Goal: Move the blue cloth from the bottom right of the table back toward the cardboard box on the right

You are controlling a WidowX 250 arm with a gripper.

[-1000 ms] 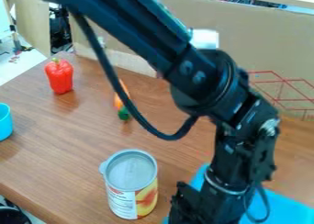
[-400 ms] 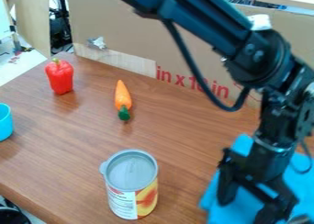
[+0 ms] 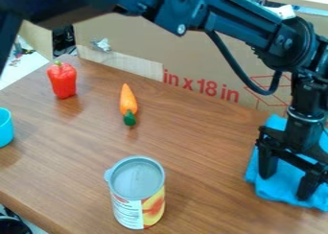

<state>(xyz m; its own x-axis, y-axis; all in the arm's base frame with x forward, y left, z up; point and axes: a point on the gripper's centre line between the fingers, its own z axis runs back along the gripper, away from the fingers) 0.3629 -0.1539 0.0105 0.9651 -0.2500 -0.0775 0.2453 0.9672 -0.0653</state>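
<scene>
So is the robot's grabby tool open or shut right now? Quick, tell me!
The tool is open: its two fingers are apart at the blue cloth, with nothing pinched between them.

"What's behind that wood-grain table (image 3: 198, 156)?"
"Brown cardboard (image 3: 137, 39), sweeping eleven to two o'clock, red print (image 3: 206, 87) near one!"
"And ten?"
"Pale surface (image 3: 29, 72) there, tan panel (image 3: 38, 42) standing just beyond!"

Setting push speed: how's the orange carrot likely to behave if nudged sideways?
The carrot will probably roll, being rounded and lying on its side. Its taper suggests a curved path. Its smooth-looking surface may also skid.
</scene>
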